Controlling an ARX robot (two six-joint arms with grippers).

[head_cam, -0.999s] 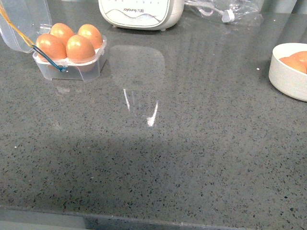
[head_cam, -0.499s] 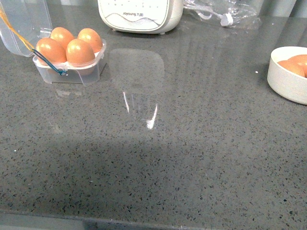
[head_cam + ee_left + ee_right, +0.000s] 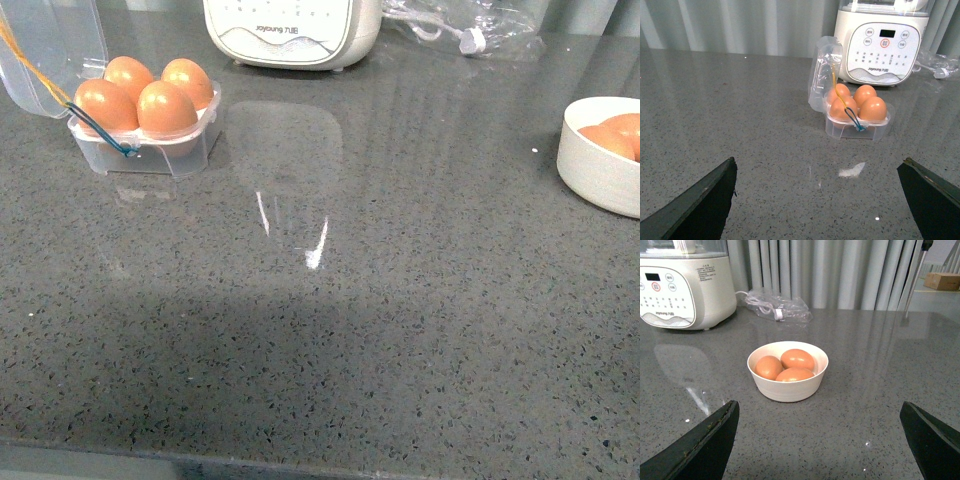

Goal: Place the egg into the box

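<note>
As both wrist views show, the left gripper (image 3: 819, 162) and the right gripper (image 3: 818, 403) hang above the grey counter (image 3: 400, 330), each with its fingers spread wide and nothing between them. Ahead of the left gripper, and well apart from it, stands the box (image 3: 855, 131) with its clear lid (image 3: 825, 70) open and upright. Every one of its four cups holds an egg (image 3: 873, 108), and a yellow and blue band (image 3: 854, 120) lies across them. Ahead of the right gripper, also apart from it, a white bowl (image 3: 788, 385) holds three more eggs (image 3: 797, 359). Behind the box is a white appliance (image 3: 882, 50) with the word "Joyoung" under its buttons; the other print is too small to read. Farther to the right a clear plastic bag (image 3: 777, 307) lies before the curtain (image 3: 840, 270).
</note>
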